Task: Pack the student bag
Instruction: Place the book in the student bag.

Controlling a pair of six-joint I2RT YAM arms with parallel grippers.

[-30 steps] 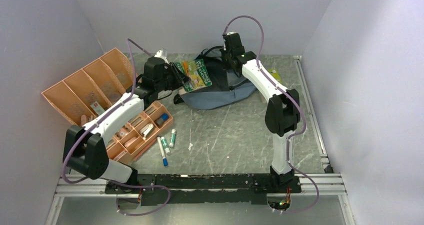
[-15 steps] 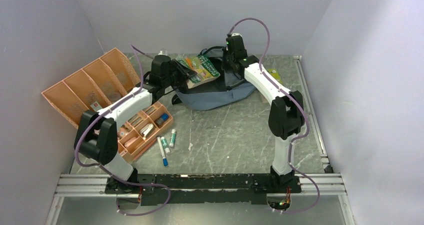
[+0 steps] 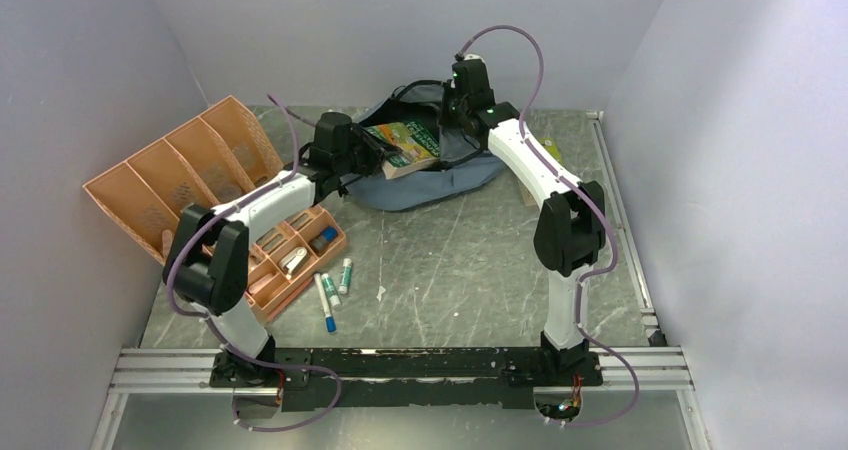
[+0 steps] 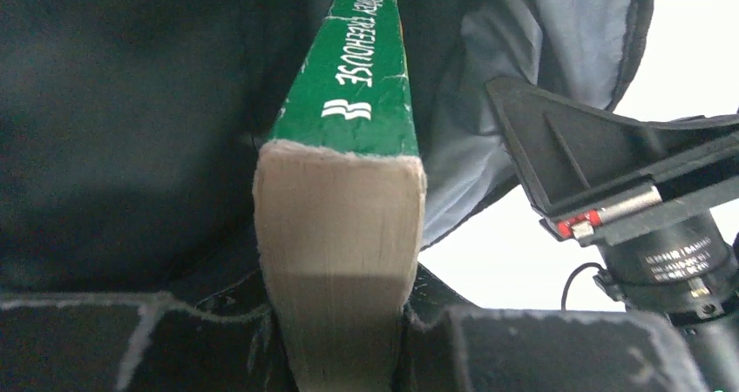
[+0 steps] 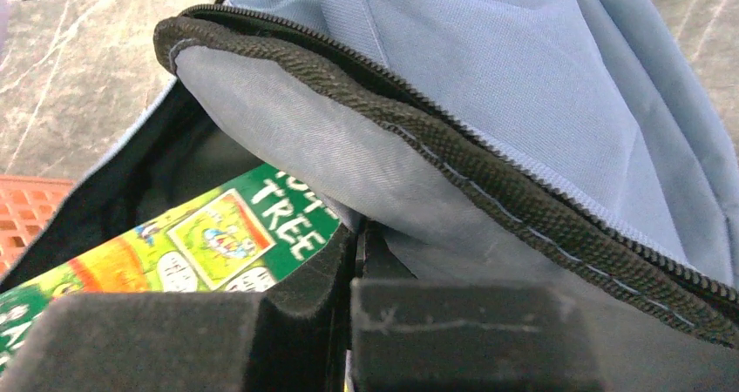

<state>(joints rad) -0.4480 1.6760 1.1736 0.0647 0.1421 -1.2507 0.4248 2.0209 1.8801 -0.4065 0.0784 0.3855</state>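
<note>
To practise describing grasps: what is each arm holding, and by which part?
The left tool clamps the green book by its near page-edge end. The right tool pinches the student bag by the fabric just under its zippered opening rim.

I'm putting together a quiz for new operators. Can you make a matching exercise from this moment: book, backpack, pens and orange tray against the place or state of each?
Things:
1. book
2. backpack
3. pens
4. orange tray

States:
A. lying loose on the table
B. opening edge pinched by the right end effector
C. split into compartments, next to the pens
D. clamped in the left end effector

Pairs: 1-D, 2-B, 3-A, 4-C
</note>
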